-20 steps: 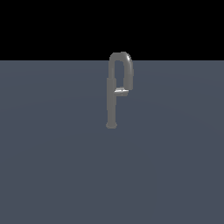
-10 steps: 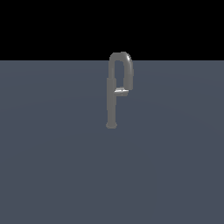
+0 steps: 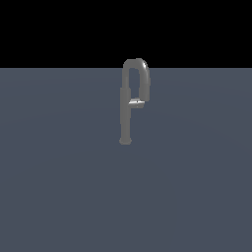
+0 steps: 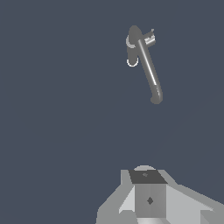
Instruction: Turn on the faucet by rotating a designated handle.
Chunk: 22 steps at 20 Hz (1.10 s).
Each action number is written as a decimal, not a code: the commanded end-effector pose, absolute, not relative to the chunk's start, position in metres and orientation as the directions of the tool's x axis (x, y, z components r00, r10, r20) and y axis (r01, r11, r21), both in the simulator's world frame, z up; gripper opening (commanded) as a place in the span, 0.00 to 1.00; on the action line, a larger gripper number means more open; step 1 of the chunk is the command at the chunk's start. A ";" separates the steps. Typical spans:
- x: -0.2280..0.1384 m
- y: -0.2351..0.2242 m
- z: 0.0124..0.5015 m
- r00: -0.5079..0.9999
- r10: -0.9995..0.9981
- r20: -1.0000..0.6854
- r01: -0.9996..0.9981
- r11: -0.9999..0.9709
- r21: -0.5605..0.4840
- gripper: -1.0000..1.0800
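We see the handle (image 3: 136,102), a small shiny silver lever, jutting sideways from the upright post of the faucet (image 3: 126,115), about halfway up the post, toward the exterior view's right. It sits in the gap between the post and the down-turned end of the spout, which hangs just beside it. The faucet itself is a slim matte grey post topped by an inverted-U gooseneck, standing alone on a flat slate-blue floor (image 3: 59,197) beneath a black background.

From the wrist camera we look down on the faucet (image 4: 148,70) from above, and the handle (image 4: 149,40) shows as a short bright stub beside the top of the post. The faucet and handle lie well ahead of the gripper (image 4: 148,199), with bare floor between them; nothing touches. Only the pale grey gripper body shows at the edge of that view. Its fingers are out of sight, so we cannot tell whether it is wide or narrow. In the exterior view the arm does not appear.
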<state>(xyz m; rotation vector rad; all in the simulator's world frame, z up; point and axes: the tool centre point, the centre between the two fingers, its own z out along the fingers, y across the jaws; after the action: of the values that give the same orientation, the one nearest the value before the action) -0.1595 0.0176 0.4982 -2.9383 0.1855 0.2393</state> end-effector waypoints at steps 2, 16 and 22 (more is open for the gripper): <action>-0.140 0.016 0.494 0.963 -0.140 -0.230 -0.189 -0.960 -0.205 0.00; -0.066 0.006 0.465 0.852 -0.232 -0.469 -0.396 -0.872 -0.288 0.00; -0.036 -0.001 0.446 0.782 -0.253 -0.569 -0.487 -0.818 -0.306 0.00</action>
<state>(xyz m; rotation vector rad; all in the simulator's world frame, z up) -0.0436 0.0007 0.4510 -2.5616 0.5351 0.6915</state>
